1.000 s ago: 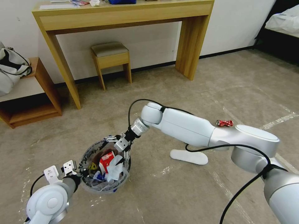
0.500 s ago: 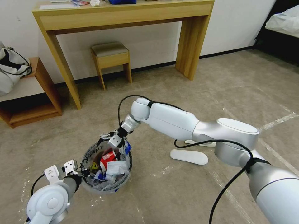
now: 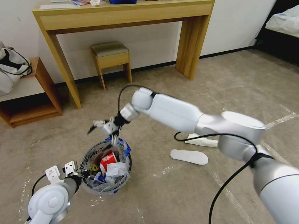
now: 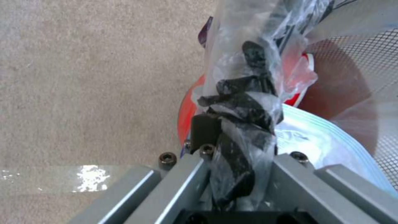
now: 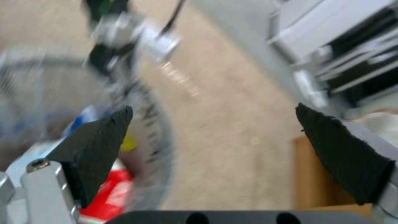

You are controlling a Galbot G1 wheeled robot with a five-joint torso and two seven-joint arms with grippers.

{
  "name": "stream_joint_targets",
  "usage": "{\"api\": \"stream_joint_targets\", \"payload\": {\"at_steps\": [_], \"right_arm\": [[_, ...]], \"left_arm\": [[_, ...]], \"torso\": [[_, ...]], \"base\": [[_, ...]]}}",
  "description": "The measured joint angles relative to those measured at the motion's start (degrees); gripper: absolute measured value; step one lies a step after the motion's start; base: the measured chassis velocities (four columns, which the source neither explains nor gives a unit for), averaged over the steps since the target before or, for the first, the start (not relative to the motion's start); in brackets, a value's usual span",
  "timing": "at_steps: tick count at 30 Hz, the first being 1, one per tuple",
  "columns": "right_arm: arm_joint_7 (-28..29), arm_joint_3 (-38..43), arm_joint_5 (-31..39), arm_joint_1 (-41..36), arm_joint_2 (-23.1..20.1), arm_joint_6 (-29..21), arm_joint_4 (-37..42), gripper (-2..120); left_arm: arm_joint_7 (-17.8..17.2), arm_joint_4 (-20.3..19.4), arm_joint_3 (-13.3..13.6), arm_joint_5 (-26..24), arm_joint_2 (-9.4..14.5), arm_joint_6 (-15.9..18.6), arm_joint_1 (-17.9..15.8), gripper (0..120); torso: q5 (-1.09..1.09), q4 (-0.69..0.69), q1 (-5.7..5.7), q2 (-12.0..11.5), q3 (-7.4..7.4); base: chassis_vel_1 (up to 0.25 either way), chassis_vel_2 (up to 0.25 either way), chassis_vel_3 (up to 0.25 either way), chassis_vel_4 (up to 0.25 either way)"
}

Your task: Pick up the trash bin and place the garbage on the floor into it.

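The bin (image 3: 106,169) sits on the floor (image 3: 174,193) in the lower left of the head view, its clear bag (image 4: 248,93) bunched at the rim. The left gripper (image 3: 73,172) is at that rim on the bin's left side, clenched on the bag and rim (the left wrist view shows printed plastic pinched between its grey fingers (image 4: 199,129)). Inside the bin lie a red-and-white carton (image 3: 107,160), white tissues (image 3: 116,169) and bits of blue wrapper (image 3: 99,177).

The right gripper (image 3: 101,126) hangs just above the bin's far rim, a little left of centre in the head view, with its arm reaching in from the lower right. Its jaws are spread wide with nothing between them, as the right wrist view shows, with the black pads (image 5: 99,137) well apart and the blurred bin rim below.

A flat white slipper (image 3: 189,156) lies on the floor right of the bin, below the arm, and a second white piece (image 3: 202,142) lies just beyond it, partly hidden by the arm.
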Motion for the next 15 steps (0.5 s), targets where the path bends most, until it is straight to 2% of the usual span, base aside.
{"api": "stream_joint_targets", "payload": {"at_steps": [1, 2, 4, 5, 6, 7, 9, 10, 11, 12, 13, 14, 15], "right_arm": [[1.32, 1.68, 1.25, 0.33, -2.35, -0.53, 3.14, 100], [1.32, 1.68, 1.25, 0.33, -2.35, -0.53, 3.14, 100], [4.34, 4.27, 4.02, 0.38, -7.7, -1.3, 8.47, 100], [4.34, 4.27, 4.02, 0.38, -7.7, -1.3, 8.47, 100], [7.07, 6.45, 6.27, -0.48, -12.29, -2.0, 11.43, 100], [7.07, 6.45, 6.27, -0.48, -12.29, -2.0, 11.43, 100], [13.07, 12.04, 9.71, -4.65, -20.46, -4.14, 14.9, 100], [23.73, 19.79, 13.85, -14.03, -27.83, -5.63, 18.82, 100], [23.73, 19.79, 13.85, -14.03, -27.83, -5.63, 18.82, 100], [31.15, 23.28, 15.54, -19.88, -31.44, -5.23, 20.96, 100], [36.17, 26.64, 15.86, -24.89, -34.12, -4.2, 22.4, 100], [36.17, 26.64, 15.86, -24.89, -34.12, -4.2, 22.4, 100], [40.19, 31.51, 14.54, -31.29, -35.89, -3.33, 23.59, 100]], "left_arm": [[0.01, 0.14, -0.09, -0.11, 0.18, 0.0, 0.0, 0], [0.01, 0.14, -0.09, -0.11, 0.18, 0.0, 0.0, 0], [-0.02, 0.29, -0.38, -0.43, 0.48, -0.02, 0.0, 0], [-0.02, 0.29, -0.38, -0.43, 0.48, -0.02, 0.0, 0], [-0.06, 0.32, -0.47, -0.61, 0.6, -0.06, -0.11, 0], [-0.06, 0.32, -0.47, -0.61, 0.6, -0.06, -0.11, 0], [-0.13, 0.39, -0.47, -0.83, 0.8, -0.12, -0.43, 0], [-0.18, 0.51, -0.39, -1.12, 1.2, -0.19, -0.65, 0], [-0.18, 0.51, -0.39, -1.12, 1.2, -0.19, -0.65, 0], [-0.18, 0.52, -0.43, -1.36, 1.55, -0.2, -0.62, 0], [-0.23, 0.53, -0.56, -1.42, 1.95, -0.22, -0.6, 0], [-0.23, 0.53, -0.56, -1.42, 1.95, -0.22, -0.6, 0], [-0.23, 0.58, -0.74, -1.54, 2.11, -0.27, -0.64, 0]], "torso": [[0.0, 0.01, 0.0, 0.0, 0.0], [0.0, 0.01, 0.0, 0.0, 0.0], [0.0, 0.04, 0.0, 0.0, 0.0], [0.0, 0.04, 0.0, 0.0, 0.0], [0.0, 0.06, 0.0, 0.01, -0.01], [0.0, 0.06, 0.0, 0.01, -0.01], [0.02, -0.01, 0.0, 0.01, 0.0], [0.05, -0.08, 0.0, 0.01, 0.0], [0.05, -0.08, 0.0, 0.01, 0.0], [0.06, -0.02, 0.0, 0.01, 0.0], [0.04, -0.01, 0.0, 0.01, -0.01], [0.04, -0.01, 0.0, 0.01, -0.01], [0.0, 0.02, -0.01, 0.01, -0.02]], "base": [[0.0, 0.0, 0.0, 0.0], [0.0, 0.0, 0.0, 0.0], [0.0, 0.0, 0.0, 0.0], [0.0, 0.0, 0.0, 0.0], [0.0, 0.0, 0.0, 0.0], [0.0, 0.0, 0.0, 0.0], [0.0, 0.0, 0.0, 0.0], [0.0, 0.0, 0.0, 0.0], [0.0, 0.0, 0.0, 0.0], [0.0, 0.0, 0.0, 0.0], [0.0, 0.0, 0.0, 0.0], [0.0, 0.0, 0.0, 0.0], [0.0, 0.0, 0.0, 0.0]]}}
